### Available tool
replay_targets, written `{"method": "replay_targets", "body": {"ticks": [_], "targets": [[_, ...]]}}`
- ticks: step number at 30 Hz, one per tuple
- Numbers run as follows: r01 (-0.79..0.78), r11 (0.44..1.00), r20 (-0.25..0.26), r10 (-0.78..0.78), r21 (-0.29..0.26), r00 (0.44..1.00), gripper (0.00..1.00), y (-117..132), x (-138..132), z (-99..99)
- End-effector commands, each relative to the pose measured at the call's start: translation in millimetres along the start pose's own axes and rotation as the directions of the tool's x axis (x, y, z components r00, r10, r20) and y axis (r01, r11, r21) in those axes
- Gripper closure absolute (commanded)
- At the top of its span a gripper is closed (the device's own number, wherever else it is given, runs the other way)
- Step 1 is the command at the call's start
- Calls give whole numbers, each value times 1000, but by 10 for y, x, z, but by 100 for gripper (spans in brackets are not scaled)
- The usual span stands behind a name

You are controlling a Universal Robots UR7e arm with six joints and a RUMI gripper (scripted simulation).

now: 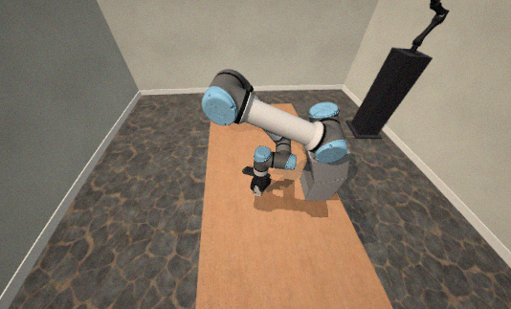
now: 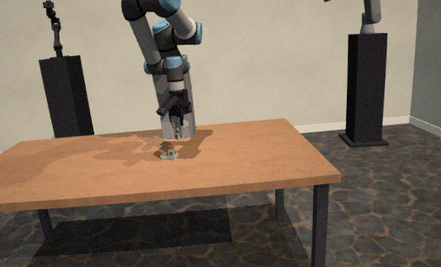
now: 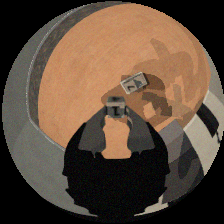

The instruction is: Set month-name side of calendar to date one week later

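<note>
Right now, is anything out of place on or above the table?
Yes: one cube is up in the gripper, away from the tray on the table, although both cubes belong in it.

The tabletop (image 1: 249, 257) (image 2: 248, 156) (image 3: 90, 65) looks like smooth, fine-grained wood, the arm's pale tube (image 1: 282, 121) smooth and softly glossy, and the black pedestal (image 1: 389, 92) (image 2: 367, 86) matt.
</note>
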State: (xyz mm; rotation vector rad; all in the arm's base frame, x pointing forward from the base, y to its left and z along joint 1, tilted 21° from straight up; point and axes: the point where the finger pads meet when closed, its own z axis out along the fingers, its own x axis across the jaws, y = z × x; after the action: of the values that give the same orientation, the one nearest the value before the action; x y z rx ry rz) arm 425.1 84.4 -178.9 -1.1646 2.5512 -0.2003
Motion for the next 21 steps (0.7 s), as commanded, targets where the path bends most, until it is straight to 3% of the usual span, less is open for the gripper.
{"method": "replay_targets", "body": {"ticks": [1,13,21], "targets": [[130,992,2,-130,1,992,89,38,-95,3],[412,911,3,-412,4,911,89,207,-305,8],[499,867,4,-499,6,867,89,269,-373,8]]}}
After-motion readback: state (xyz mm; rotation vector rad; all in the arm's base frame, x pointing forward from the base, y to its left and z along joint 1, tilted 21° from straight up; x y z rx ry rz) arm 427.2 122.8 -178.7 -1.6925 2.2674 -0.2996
